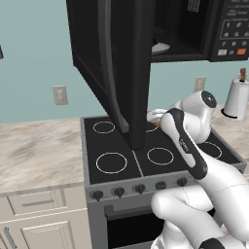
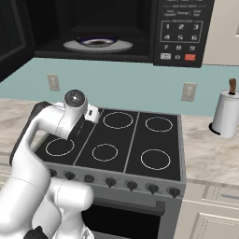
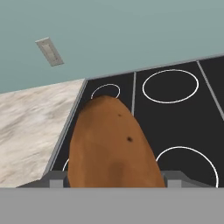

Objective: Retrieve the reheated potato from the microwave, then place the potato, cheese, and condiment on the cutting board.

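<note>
Microwave point(image 2: 116, 28): hung open above the stovetop point(image 2: 116, 144), its door point(image 1: 121, 63) swung far out and reaching down toward the burners; a plate point(image 2: 98, 45) sat inside, apparently bare.
Stovetop: flat and black beneath the microwave, the widest free room for the arm; marble counter point(image 1: 39, 151) ran off to its one side.
Door edge: the nearest hazard, I judged. The arm's wrist stood just beside it in the left base view, so a wide swing could knock it.
Paper towel roll point(image 2: 226, 114): upright on the counter right of the stovetop, well apart from the arm.
Gripper point(image 3: 116, 177): low over the stovetop, jaws closed on the potato point(image 3: 111, 144), one fingertip showing either side of it.
Potato: out of the microwave, held above the stovetop's burners, near the corner by the marble counter.
Slip risk: the potato was rounded and bulged well past the jaws (only its base looked pinched), so a quick turn might roll it free onto the stovetop.
Cutting board: not where I could see, so the carry likely ran sideways.
</note>
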